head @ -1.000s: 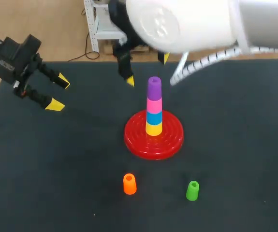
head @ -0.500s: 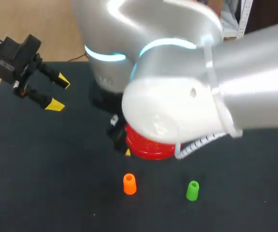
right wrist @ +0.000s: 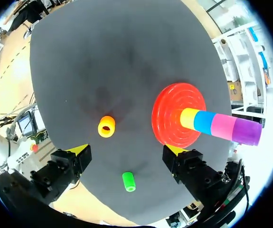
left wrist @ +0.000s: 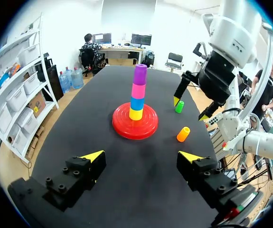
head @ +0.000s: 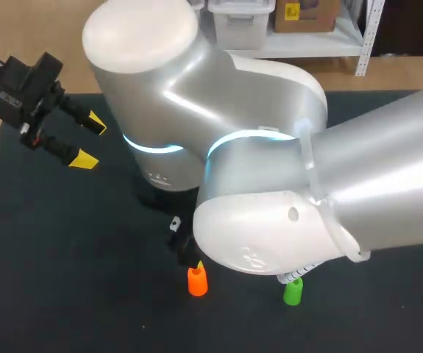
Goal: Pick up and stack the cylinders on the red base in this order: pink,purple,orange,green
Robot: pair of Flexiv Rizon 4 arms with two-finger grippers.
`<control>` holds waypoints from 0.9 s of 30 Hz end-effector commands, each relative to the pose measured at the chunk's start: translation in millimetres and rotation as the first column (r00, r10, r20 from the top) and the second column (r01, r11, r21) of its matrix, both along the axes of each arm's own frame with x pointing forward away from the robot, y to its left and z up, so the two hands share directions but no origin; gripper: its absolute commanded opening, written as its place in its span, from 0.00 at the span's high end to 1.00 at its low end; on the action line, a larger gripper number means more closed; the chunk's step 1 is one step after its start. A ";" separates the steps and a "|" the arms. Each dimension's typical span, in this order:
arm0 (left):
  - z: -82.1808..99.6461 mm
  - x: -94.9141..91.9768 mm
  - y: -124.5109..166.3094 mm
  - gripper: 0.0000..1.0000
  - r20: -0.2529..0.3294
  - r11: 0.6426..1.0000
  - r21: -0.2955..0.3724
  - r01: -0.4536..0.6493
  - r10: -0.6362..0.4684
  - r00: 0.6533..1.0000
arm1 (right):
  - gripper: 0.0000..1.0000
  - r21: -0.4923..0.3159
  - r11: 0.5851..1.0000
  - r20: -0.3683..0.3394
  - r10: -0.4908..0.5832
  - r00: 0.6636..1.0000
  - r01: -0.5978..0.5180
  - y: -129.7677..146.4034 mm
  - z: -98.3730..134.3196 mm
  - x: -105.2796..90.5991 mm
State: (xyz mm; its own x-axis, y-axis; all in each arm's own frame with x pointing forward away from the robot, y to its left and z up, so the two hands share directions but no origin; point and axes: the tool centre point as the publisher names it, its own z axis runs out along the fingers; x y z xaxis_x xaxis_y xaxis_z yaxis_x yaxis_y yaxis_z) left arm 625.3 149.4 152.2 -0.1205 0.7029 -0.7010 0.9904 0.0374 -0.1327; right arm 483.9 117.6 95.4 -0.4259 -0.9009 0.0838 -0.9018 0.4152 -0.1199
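**Right arm hovers over loose cylinders.** The right end effector (right wrist: 127, 150) hangs above the dark matte bench (right wrist: 127, 61). Its two yellow-tipped fingers are spread wide and hold nothing.

Nearest, beneath the gap between those fingers, stands the orange cylinder. It is a small, smooth plastic tube, upright, with its long axis vertical. Off to one side is the green cylinder, the same shape and also upright. Its hollow mouth faces up toward the end effector. The two stand apart, touching only the bench.

Farther ahead, off beyond one finger, is the red base (right wrist: 167, 114), a glossy round disc ringed with ridges. It carries a column of yellow cylinder (right wrist: 188, 118), blue cylinder (right wrist: 203, 121), pink cylinder (right wrist: 224, 126) and purple cylinder (right wrist: 247, 131) on top. The left wrist view shows this stack standing straight.

From the head view, the right arm (head: 270, 220), with its bulky white and silver casing, hides the base and stack completely. Only the two loose cylinders show at its edge.

Farthest off, the left end effector (head: 91, 141) hangs near a bench corner, well clear of everything. Its fingers are apart and empty, and it faces the stack.
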 end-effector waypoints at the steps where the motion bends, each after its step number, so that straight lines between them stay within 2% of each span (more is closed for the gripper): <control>1: -0.9 -0.5 0.1 0.00 0.003 1.000 -0.002 -0.001 0.001 1.000 | 0.00 0.002 1.000 0.001 0.000 1.000 0.000 -0.7 0.1 0.1; 6: -0.9 -0.5 0.1 0.00 0.003 1.000 -0.002 -0.001 0.001 1.000 | 0.00 0.002 1.000 0.001 0.000 1.000 0.000 -0.7 0.1 0.1; 12: -0.9 -0.5 0.1 0.00 0.003 1.000 -0.002 -0.001 0.001 1.000 | 0.00 0.231 0.971 -0.061 0.085 0.994 -0.069 4.7 0.2 -11.1; 17: -0.9 -0.5 0.1 0.00 0.003 1.000 -0.002 -0.001 0.001 1.000 | 0.00 0.303 0.950 -0.111 0.106 0.988 -0.068 3.9 -17.2 -14.3; 23: -0.9 -0.5 0.1 0.00 0.003 1.000 -0.002 -0.001 0.001 1.000 | 0.00 0.314 0.945 -0.140 0.138 0.980 -0.088 8.9 -29.0 -18.9; 27: -0.9 -0.5 0.1 0.00 0.003 1.000 -0.002 -0.001 0.001 1.000 | 0.00 0.250 0.958 -0.132 0.180 0.975 -0.143 17.3 -34.5 -23.3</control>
State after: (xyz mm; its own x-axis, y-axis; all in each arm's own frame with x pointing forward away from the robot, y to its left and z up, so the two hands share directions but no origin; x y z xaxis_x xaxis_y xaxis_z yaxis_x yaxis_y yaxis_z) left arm 625.3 149.4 152.2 -0.1205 0.7029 -0.7010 0.9904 0.0374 -0.1327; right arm 463.4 125.3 64.0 -0.2876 -0.9492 -0.1274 -0.9534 0.2710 0.1329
